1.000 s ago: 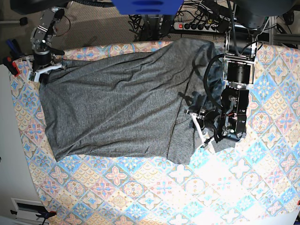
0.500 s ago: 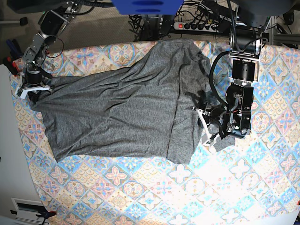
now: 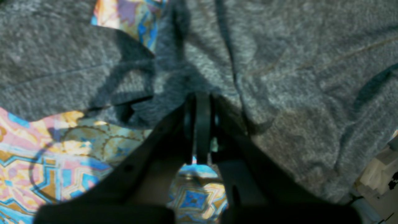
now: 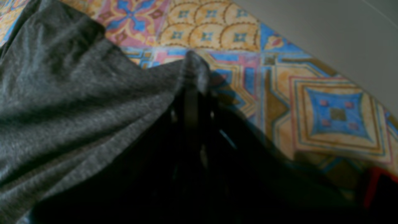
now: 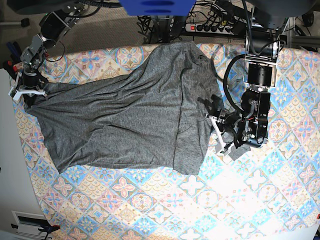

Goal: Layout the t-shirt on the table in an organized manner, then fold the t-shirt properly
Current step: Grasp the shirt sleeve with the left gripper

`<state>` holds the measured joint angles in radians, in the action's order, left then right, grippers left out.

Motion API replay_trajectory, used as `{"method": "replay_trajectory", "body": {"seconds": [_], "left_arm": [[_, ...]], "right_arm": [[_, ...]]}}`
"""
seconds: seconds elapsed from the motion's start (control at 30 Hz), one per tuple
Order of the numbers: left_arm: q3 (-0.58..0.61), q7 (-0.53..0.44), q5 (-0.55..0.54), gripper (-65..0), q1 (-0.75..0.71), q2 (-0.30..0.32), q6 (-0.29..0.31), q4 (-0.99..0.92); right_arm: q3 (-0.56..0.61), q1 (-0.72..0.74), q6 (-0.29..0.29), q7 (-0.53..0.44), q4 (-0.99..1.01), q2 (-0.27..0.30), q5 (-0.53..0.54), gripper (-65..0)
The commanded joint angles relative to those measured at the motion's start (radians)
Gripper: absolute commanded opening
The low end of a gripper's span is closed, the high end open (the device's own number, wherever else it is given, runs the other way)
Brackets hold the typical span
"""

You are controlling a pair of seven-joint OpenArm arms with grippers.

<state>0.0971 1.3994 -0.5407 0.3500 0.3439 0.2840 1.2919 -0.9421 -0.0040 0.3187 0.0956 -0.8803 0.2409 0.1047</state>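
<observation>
The dark grey t-shirt (image 5: 125, 115) lies stretched across the patterned table (image 5: 150, 200), with creases running from the left corner toward the right. My right gripper (image 5: 27, 94) is at the table's far left edge, shut on a corner of the shirt; in the right wrist view the cloth (image 4: 93, 102) bunches over the closed fingertips (image 4: 193, 79). My left gripper (image 5: 221, 134) is at the shirt's right side, shut and empty above the fabric (image 3: 279, 77). The left wrist view shows its jaws pressed together (image 3: 199, 104) above the cloth.
Behind the table are a power strip and cables (image 5: 210, 26) and a blue block (image 5: 156, 6). A red clamp (image 5: 9, 65) sits by the table's left edge, close to my right gripper. The table's left edge (image 4: 279, 34) borders pale floor.
My right gripper has pulled its shirt corner farther left to the table's edge, drawing the cloth taut. The shirt's top right part has slid left. The left gripper has barely shifted.
</observation>
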Motion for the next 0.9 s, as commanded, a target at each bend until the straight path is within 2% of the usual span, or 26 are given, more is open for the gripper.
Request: {"method": "replay_trajectory", "body": {"seconds": [0.0,0.17,0.27,0.37,0.47,0.67,0.73,0.87], "left_arm": [[-0.004,-0.003,-0.005,-65.0,0.031,0.007,-0.002,0.015],[-0.006,-0.003,0.009,-65.0,0.031,0.016,-0.002,0.015],[-0.01,-0.003,0.084,-65.0,0.033,0.027,-0.002,0.015],[-0.064,-0.003,0.19,-65.0,0.03,0.027,-0.002,0.015],[-0.09,-0.003,0.23,-65.0,0.028,0.025,0.002,0.015],[-0.093,-0.003,0.229,-65.0,0.025,0.027,0.005,0.064],[-0.093,-0.003,0.229,-65.0,-0.006,0.027,0.005,0.154],[-0.095,-0.003,0.239,-65.0,-0.085,0.027,0.005,0.424]], "right_arm": [[-0.022,-0.024,-0.079,0.125,0.023,0.005,-0.059,-65.0],[-0.105,-0.038,-0.079,0.125,0.022,0.004,-0.059,-65.0],[-0.105,-0.066,-0.079,0.125,0.022,0.004,-0.059,-65.0],[-0.104,-0.081,-0.079,0.125,0.016,0.004,-0.059,-65.0],[-0.102,-0.08,-0.079,0.125,0.014,0.004,-0.061,-64.4],[-0.099,-0.083,-0.077,0.122,-0.086,0.002,-0.061,-46.3],[-0.085,-0.112,-0.077,0.118,-0.136,0.002,-0.061,-43.2],[0.03,-0.156,-0.077,0.117,-0.271,0.002,-0.059,-40.5]]}}
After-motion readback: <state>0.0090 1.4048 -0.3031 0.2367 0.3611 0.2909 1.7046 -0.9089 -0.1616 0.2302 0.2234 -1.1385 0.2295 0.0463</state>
